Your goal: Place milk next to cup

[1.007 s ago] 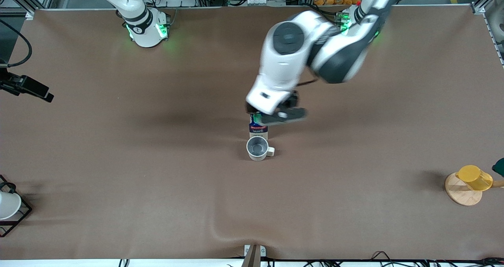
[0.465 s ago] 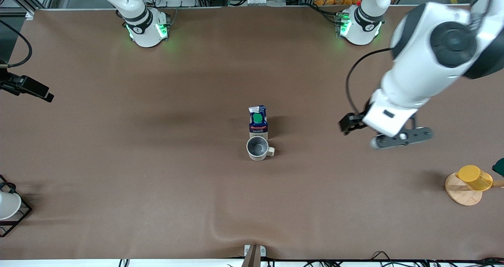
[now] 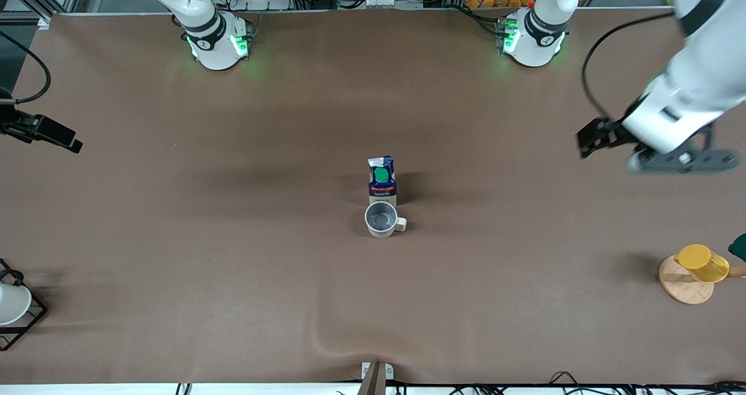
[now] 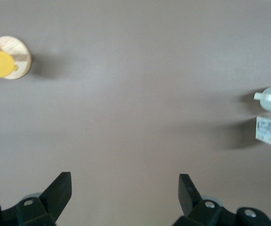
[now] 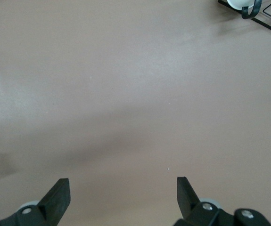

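Brown table [image 3: 233,267]; milk [image 3: 382,180] touching cup [image 3: 382,219]; left claw [image 4: 123,188] and right claw [image 5: 122,188] released, well apart.

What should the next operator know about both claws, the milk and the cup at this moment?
Left claw: open, empty, up over bare table toward the left arm's end.
Right claw: open, empty, over bare table; that arm waits.
Milk: upright on the table, right beside the cup, just farther from the front camera.
Done: milk placed next to cup.
Left: nothing apparent.
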Available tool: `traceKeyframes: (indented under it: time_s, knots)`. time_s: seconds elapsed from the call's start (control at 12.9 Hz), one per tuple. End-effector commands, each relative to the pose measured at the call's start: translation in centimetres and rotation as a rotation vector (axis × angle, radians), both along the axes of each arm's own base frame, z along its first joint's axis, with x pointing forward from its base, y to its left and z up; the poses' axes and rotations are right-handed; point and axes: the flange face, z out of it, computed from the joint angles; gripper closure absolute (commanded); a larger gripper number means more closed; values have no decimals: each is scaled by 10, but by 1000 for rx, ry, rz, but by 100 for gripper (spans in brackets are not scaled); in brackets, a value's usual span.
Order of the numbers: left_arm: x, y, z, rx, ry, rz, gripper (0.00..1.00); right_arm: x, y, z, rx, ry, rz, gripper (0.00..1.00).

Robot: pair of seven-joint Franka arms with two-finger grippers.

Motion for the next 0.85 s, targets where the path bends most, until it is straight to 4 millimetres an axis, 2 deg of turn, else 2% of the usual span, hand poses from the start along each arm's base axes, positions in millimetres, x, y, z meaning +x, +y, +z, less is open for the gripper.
traceKeyframes:
  time_s: [0.0, 0.15, 0.31, 0.54, 0.77]
  knots:
    - [-29, 14, 24, -16, -4, -25, 0, 3, 3, 4, -20, 6, -7, 0]
    - [-41, 24, 40, -22, -3, -23, 0, 3, 1, 4, -20, 5, -7, 0]
    - [-48, 41, 46, -47, 20, -42, 0, 3, 1, 4, -20, 6, -7, 0]
    - [-52, 43, 61, -38, 40, -72, 0, 6, -1, -2, -20, 16, -9, 0]
    - [-50, 40, 57, -37, 48, -76, 0, 6, 0, -2, -20, 17, -9, 0]
